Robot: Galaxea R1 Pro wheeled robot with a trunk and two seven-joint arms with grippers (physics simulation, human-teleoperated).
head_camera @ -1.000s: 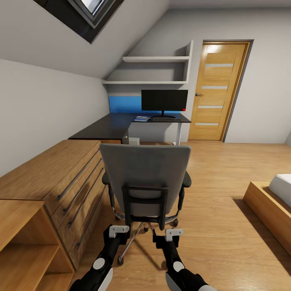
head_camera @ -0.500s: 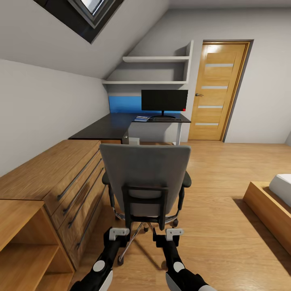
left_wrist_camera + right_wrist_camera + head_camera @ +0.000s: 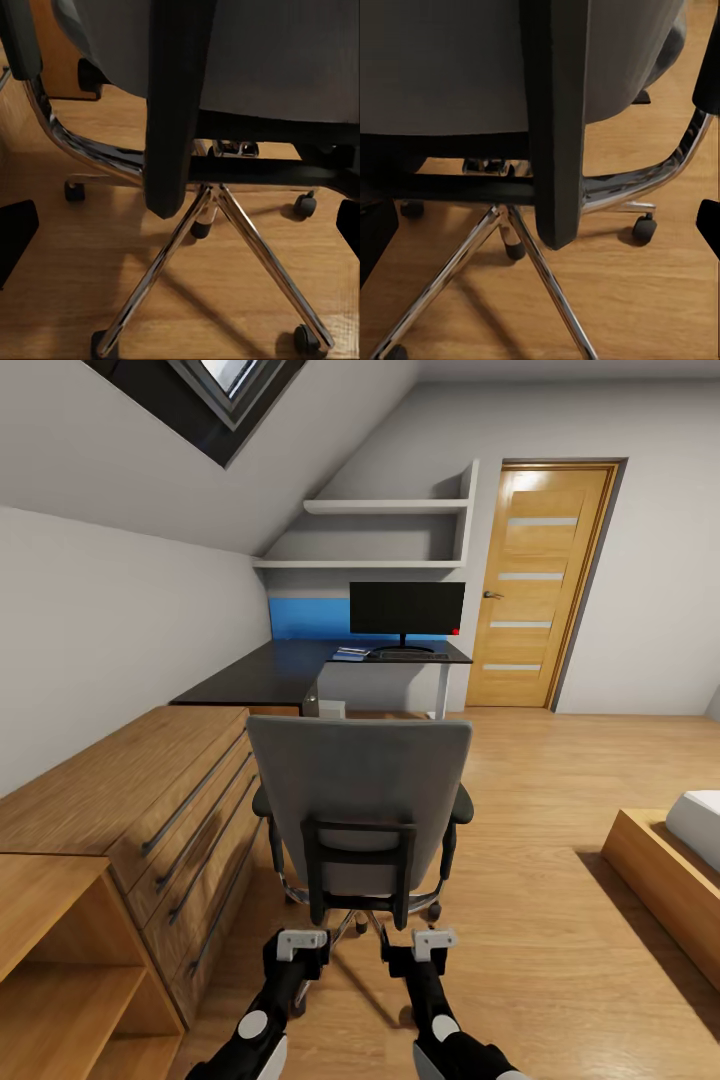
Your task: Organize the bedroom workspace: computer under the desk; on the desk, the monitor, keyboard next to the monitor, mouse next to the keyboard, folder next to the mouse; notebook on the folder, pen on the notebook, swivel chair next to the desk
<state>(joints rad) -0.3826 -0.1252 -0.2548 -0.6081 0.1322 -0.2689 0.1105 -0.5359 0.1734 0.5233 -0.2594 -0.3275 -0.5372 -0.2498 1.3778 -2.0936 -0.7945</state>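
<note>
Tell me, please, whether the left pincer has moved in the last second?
Yes. The left pincer has drawn back slightly toward the robot, away from the chair, which stays put.

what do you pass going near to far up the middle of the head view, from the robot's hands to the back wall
left hand and right hand → swivel chair → computer under the desk → desk → keyboard → monitor
</note>
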